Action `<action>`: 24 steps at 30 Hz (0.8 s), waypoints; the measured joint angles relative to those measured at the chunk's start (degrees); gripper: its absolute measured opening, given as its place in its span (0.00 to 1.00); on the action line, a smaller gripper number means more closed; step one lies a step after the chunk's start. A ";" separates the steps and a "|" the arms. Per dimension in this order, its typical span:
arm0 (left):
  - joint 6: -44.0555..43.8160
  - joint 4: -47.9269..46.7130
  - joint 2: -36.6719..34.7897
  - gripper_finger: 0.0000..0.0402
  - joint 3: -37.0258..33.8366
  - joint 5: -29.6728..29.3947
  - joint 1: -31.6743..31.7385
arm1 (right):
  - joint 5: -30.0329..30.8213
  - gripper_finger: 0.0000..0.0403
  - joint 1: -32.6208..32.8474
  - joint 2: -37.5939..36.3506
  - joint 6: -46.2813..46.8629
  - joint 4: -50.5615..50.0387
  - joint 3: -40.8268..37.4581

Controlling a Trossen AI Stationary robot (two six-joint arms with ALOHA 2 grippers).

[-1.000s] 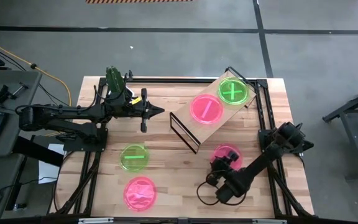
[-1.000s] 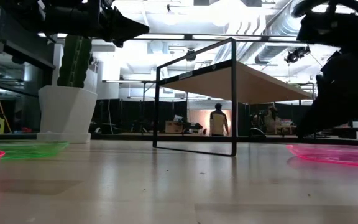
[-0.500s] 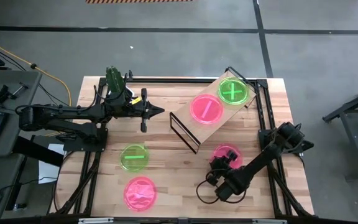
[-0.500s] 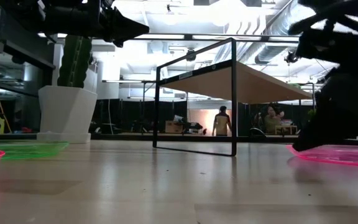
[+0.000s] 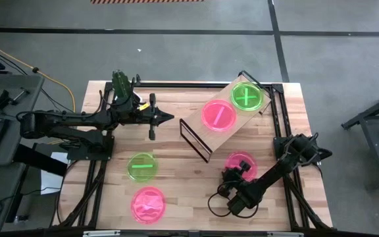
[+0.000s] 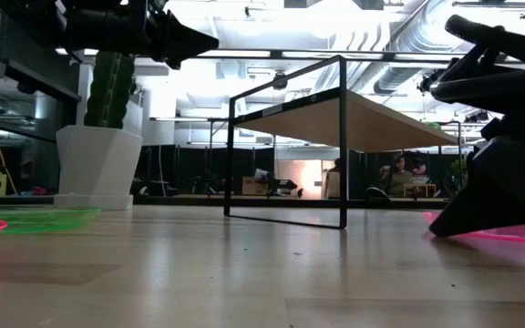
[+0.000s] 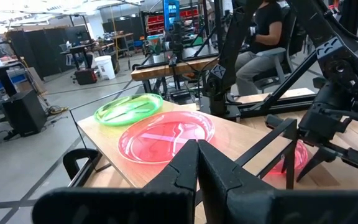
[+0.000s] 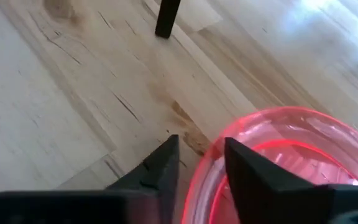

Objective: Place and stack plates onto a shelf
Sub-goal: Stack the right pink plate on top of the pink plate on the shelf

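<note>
Right gripper (image 5: 233,173), jaws apart, straddles the rim of a translucent pink-red round plastic plate (image 5: 240,162) on the butcher-block wooden tabletop (image 5: 183,178), at 6 o'clock from the light plywood shelf on black wire frame (image 5: 221,135). Shelf top carries a second pink-red plate (image 5: 218,115) and a neon green plate (image 5: 247,97). Left gripper (image 5: 168,118), jaws together, hovers at 9 o'clock from the shelf.

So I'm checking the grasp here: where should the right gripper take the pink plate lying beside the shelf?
By its thin raised rim, on the edge nearest the right gripper. The pink plate lies flat on the table, so only the rim gives a pinch. The open fingers already straddle that rim from above, one inside, one outside, which looks the sensible approach.
</note>
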 joint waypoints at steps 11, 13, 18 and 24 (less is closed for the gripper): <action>-0.02 0.00 0.00 0.00 0.00 0.01 -0.02 | -6.17 0.00 -0.44 -1.60 -1.32 -13.32 4.34; -0.02 0.00 0.00 0.00 0.00 -0.01 -0.01 | -5.97 0.00 -0.34 -4.19 -2.54 -14.13 4.97; -0.02 -0.01 -0.01 0.00 0.00 -0.01 0.00 | -4.13 0.00 0.70 -11.76 -5.41 -14.20 4.70; -0.04 0.00 0.00 0.00 0.00 -0.01 0.00 | -1.62 0.00 1.96 -18.31 -5.53 -13.18 3.86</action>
